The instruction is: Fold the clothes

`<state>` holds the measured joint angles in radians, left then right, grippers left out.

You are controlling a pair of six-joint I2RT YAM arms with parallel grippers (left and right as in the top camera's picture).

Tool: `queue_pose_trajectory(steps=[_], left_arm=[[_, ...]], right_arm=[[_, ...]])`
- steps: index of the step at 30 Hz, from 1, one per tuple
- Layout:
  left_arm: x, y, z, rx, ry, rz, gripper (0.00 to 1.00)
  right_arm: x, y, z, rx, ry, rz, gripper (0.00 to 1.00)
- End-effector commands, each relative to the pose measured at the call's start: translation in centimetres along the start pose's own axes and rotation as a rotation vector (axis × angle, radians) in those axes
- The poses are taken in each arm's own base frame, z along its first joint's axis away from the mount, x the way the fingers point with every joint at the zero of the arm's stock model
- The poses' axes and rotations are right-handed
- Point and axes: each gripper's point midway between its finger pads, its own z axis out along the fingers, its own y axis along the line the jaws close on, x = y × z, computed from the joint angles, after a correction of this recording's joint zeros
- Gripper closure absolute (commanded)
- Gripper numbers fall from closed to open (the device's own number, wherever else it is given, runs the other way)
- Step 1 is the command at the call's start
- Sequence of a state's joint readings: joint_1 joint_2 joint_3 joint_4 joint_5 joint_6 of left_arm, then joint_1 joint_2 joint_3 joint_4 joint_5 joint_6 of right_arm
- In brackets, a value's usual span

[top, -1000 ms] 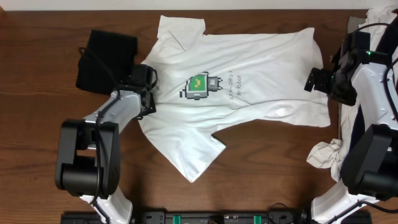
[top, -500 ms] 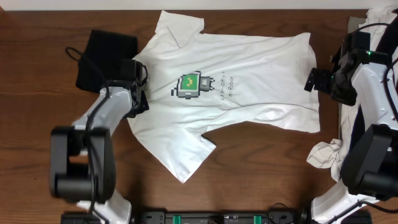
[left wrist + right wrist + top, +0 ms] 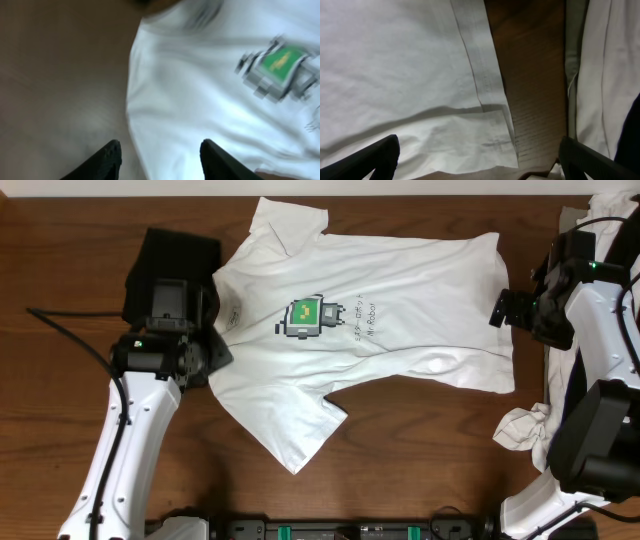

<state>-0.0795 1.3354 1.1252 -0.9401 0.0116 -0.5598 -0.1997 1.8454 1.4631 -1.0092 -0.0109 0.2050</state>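
The white T-shirt (image 3: 420, 290) lies spread flat on the wooden table, with its green-and-grey robot print (image 3: 322, 316) facing up and its collar toward the left. My left gripper (image 3: 212, 340) hovers over the shirt's collar-side edge. In the left wrist view it (image 3: 161, 152) is open with nothing between its fingers, and the shirt (image 3: 200, 95) lies blurred below. My right gripper (image 3: 505, 308) is at the shirt's hem. In the right wrist view it (image 3: 480, 157) stands wide open above the hem corner (image 3: 495, 130).
A black garment (image 3: 165, 255) lies at the far left, partly under my left arm. More white clothes are heaped at the right edge (image 3: 612, 215), and a crumpled white piece (image 3: 520, 430) sits near the right arm's base. A cable (image 3: 70, 325) trails at the left.
My left gripper dragged the shirt a little leftward, then opened, let go of the collar side and lifted away. The right arm has not moved.
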Motion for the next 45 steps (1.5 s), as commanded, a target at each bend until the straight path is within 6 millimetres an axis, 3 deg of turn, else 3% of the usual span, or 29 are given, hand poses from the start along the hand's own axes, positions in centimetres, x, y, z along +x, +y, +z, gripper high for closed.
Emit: queue_pose_trajectory(steps=[1, 7, 13, 17, 22, 29, 36, 45], left_arm=[[2.6, 0.4, 0.6, -0.004, 0.120, -0.059, 0.47], [7.7, 0.9, 0.9, 0.023, 0.340, -0.023, 0.47], [10.1, 1.3, 1.2, 0.002, 0.413, 0.017, 0.47], [12.7, 1.3, 1.8, -0.006, 0.482, 0.053, 0.46], [15.6, 1.2, 4.0, -0.026, 0.498, 0.056, 0.47], [17.9, 0.2, 6.1, -0.008, 0.478, 0.062, 0.47], [18.9, -1.8, 6.3, 0.025, 0.443, 0.100, 0.47], [19.9, -2.1, 6.2, -0.008, 0.413, 0.104, 0.47]], right_arm=[[0.2, -0.1, 0.3, -0.002, 0.011, 0.019, 0.01], [0.2, -0.1, 0.3, -0.002, 0.011, 0.020, 0.01], [0.2, 0.1, 0.3, -0.011, 0.012, 0.020, 0.01], [0.2, 0.1, 0.3, -0.013, 0.013, 0.020, 0.01], [0.2, 0.2, 0.3, -0.020, 0.016, 0.020, 0.01], [0.2, 0.2, 0.3, -0.019, 0.014, 0.020, 0.01], [0.1, 0.2, 0.3, -0.020, 0.011, 0.020, 0.01], [0.1, 0.2, 0.3, -0.020, 0.011, 0.020, 0.01]])
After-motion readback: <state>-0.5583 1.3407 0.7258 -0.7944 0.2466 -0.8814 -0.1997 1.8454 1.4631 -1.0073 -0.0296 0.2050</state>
